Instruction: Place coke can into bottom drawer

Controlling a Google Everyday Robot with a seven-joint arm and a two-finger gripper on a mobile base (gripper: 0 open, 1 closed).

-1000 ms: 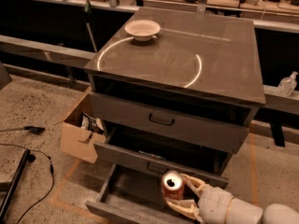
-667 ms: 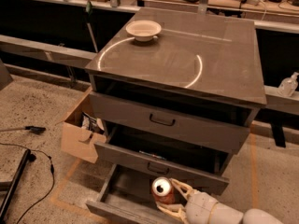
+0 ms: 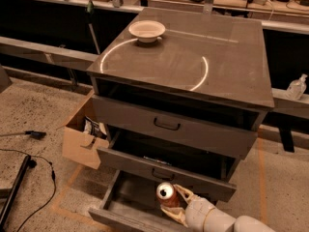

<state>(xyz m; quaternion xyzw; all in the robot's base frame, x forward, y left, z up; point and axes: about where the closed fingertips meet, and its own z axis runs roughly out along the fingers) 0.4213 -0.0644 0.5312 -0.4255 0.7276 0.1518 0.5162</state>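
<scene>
The coke can (image 3: 166, 195) is red with a silver top and is tilted between the fingers of my gripper (image 3: 176, 203). The gripper reaches in from the lower right and is shut on the can. It holds the can inside the open bottom drawer (image 3: 126, 202), near the drawer's middle and just in front of the middle drawer's front. Whether the can touches the drawer floor is hidden by the drawer's front wall.
The grey cabinet (image 3: 227, 52) has a white bowl (image 3: 147, 31) on top. The middle drawer (image 3: 159, 170) is pulled partly out. A cardboard box (image 3: 84, 137) sits at the cabinet's left. A cable (image 3: 41, 197) lies on the floor. A clear bottle (image 3: 295, 87) stands at the right.
My gripper has carried the coke can to the left and slightly lower into the bottom drawer. The drawers and bowl have not moved.
</scene>
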